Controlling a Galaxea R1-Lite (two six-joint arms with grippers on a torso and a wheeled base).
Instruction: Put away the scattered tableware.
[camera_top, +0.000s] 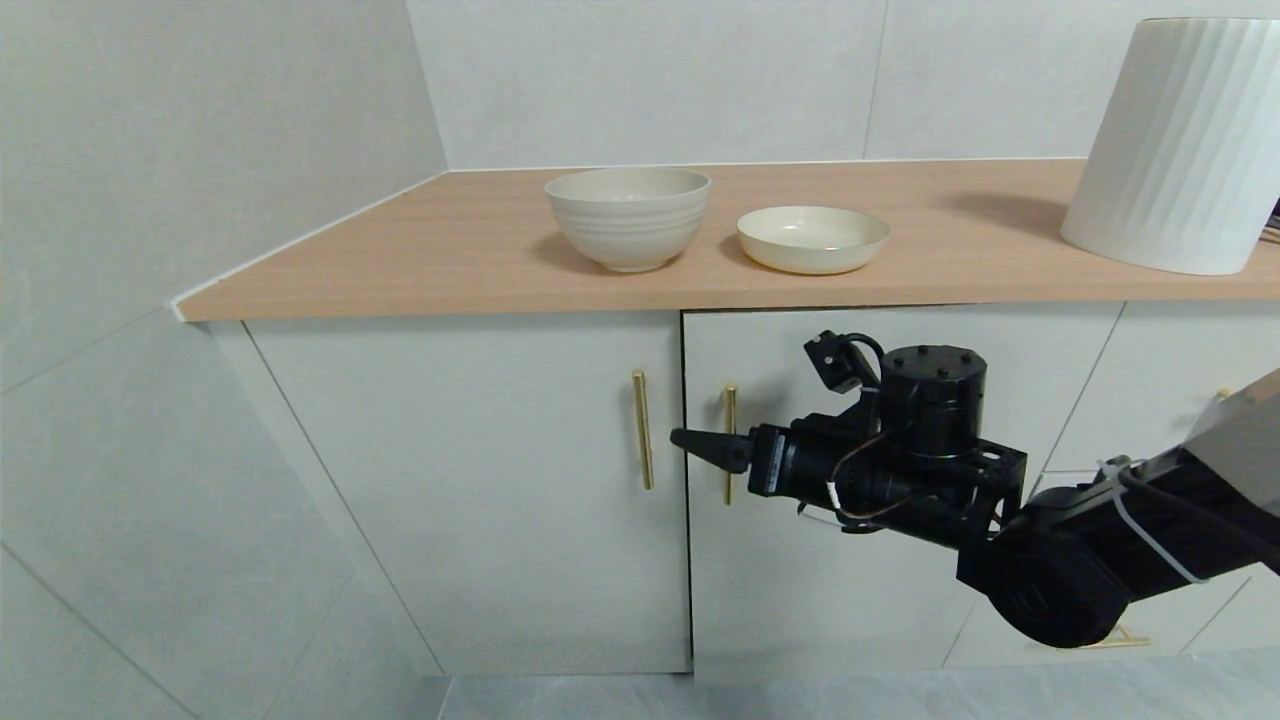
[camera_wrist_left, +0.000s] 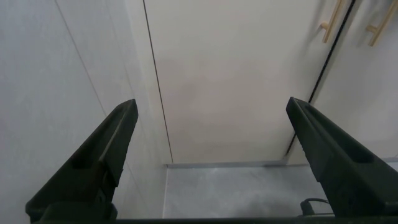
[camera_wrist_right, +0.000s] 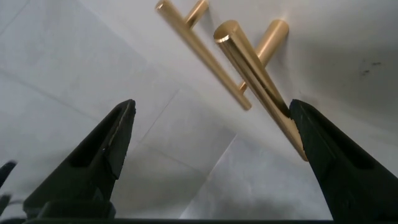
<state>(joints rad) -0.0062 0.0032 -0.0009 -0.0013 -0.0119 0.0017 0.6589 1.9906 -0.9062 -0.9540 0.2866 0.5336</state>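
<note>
Head view: mounted high, angled forward and down. The light wooden bench crosses the upper frame, with white cabinet doors below, at moderate range.

Right wrist view: looks out along the right end effector, very close to two brass bar handles. The same handles sit mid-frame in the head view.

Left wrist view: stands farther back, low, facing one cabinet door and the grey floor. The handles appear small.

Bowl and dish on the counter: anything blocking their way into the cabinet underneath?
Yes: the left cabinet door is shut, and the right door is only slightly ajar. The right gripper sits open at the right door's gold handle, not closed on it. The bowl and dish stand free on the counter.
</note>
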